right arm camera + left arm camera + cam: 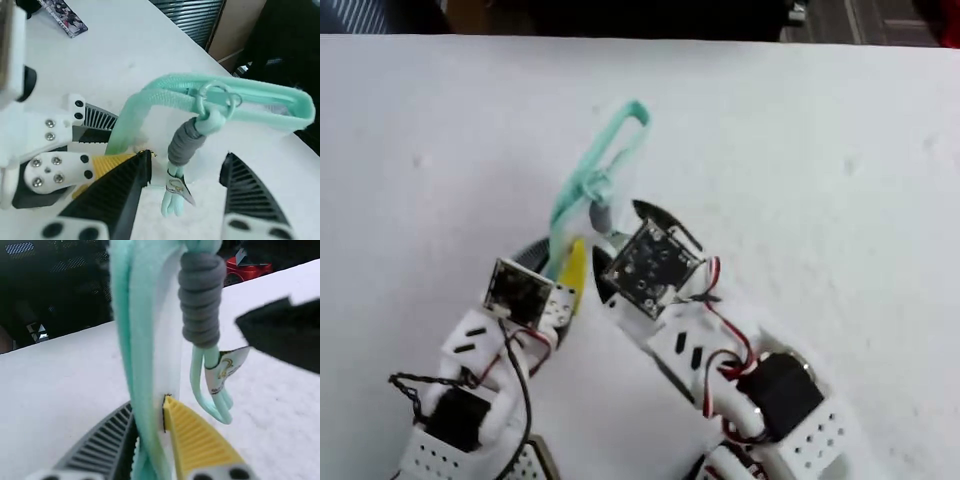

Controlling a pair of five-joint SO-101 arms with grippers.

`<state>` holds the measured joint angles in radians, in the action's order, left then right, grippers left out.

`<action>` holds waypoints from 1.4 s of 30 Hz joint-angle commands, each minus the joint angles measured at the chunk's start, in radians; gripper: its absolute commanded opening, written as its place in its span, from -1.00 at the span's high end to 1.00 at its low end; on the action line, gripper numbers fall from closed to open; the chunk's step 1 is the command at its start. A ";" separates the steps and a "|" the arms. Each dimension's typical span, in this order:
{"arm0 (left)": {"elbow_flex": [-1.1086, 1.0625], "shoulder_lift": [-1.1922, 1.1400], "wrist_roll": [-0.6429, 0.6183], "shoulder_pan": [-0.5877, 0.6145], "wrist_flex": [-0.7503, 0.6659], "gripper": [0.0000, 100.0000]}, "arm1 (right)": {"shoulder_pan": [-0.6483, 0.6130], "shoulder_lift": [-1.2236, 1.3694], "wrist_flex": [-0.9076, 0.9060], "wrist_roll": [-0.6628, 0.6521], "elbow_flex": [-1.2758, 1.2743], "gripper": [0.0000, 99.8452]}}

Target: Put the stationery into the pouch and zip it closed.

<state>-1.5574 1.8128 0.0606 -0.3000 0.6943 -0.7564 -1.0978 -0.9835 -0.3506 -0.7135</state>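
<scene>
Left claw [149, 410] clamped on the mint pouch [250, 100]; right claw [187, 160] spread apart at its zipper pull [186, 142].
Inside the left claw the pouch stands on edge, the table [820, 150] beneath; it looks soft, light and floppy, so pinch the fabric edge firmly and take the pull by its grey wrap. Its contents are hidden, and how far the zip is shut is hard to make out.

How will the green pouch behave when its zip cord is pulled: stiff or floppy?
Probably floppy: the pouch curves away from the left hand pinching its end. It looks thin, so likely light and apt to swing. The cord hangs limp inside the open right hand, so it may slip aside.
</scene>
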 commanded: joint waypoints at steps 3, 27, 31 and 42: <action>0.052 0.015 -0.002 0.004 -0.006 0.96 | -0.008 0.091 0.081 -0.021 0.011 0.57; 0.055 0.015 -0.002 0.005 0.000 0.96 | -0.007 0.127 0.191 -0.023 0.002 0.70; 0.055 0.015 -0.002 0.005 0.000 0.96 | -0.007 0.127 0.208 -0.021 0.002 0.76; 0.055 0.015 -0.002 0.005 0.000 0.96 | -0.007 0.127 0.272 -0.017 -0.046 0.76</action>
<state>-1.5574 1.8128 0.0606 -0.2954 0.6943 -0.7549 -0.9720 -0.7472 -0.3613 -0.7595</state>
